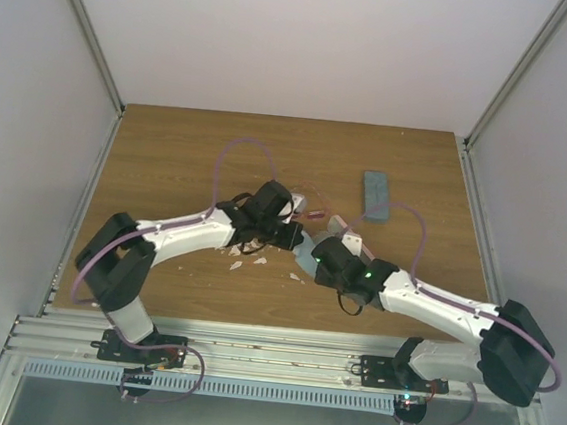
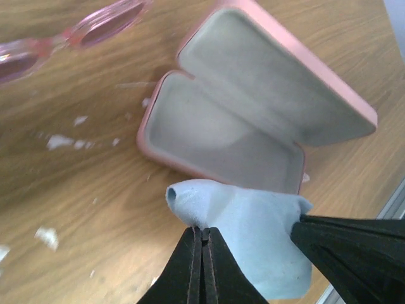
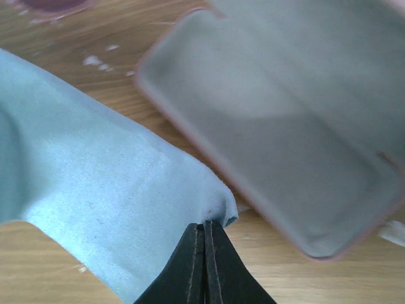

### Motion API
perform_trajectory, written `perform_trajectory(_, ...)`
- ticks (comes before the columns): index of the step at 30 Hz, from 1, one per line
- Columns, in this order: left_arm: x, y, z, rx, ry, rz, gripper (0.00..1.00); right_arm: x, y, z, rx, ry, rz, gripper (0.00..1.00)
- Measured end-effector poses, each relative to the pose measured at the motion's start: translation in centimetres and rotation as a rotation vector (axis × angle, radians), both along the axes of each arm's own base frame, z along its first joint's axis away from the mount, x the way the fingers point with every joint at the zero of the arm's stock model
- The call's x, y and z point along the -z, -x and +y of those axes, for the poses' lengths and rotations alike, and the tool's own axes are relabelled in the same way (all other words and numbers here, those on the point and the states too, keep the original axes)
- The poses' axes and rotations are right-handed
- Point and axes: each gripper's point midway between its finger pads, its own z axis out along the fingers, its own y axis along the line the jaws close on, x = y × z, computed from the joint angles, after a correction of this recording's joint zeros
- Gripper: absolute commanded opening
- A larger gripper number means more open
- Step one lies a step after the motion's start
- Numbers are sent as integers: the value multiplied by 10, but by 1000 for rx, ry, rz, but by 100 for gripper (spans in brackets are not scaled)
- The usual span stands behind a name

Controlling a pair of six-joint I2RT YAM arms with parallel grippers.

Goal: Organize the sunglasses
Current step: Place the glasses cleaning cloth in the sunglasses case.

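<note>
The light blue cloth is pinched by the shut left jaws and right jaws; it should be kept taut and laid flat in the pink case.

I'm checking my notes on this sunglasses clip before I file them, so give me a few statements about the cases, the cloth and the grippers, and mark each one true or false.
1. The pink case lies open with nothing inside. True.
2. The pink sunglasses sit inside the pink case. False: they lie on the table, outside the case.
3. The left gripper and the right gripper each pinch a corner of the light blue cloth. True.
4. The blue-grey case is open. False: it lies closed on the table, apart from both arms.
</note>
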Motion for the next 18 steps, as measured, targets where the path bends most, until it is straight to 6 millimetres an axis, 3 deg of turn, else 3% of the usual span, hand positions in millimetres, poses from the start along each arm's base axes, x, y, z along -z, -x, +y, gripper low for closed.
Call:
perform_trajectory(8,16,-35,-51,133,-6,-7,0,4,-8,-55,217,35,-26,1)
perform_trajectory(13,26,-50,-70,183,-24,-10,0,7,-14,-69,286,44,-33,1)
perform_trajectory(18,35,-56,-75,211,-55,-4,0,14,-17,-74,311,67,-21,1)
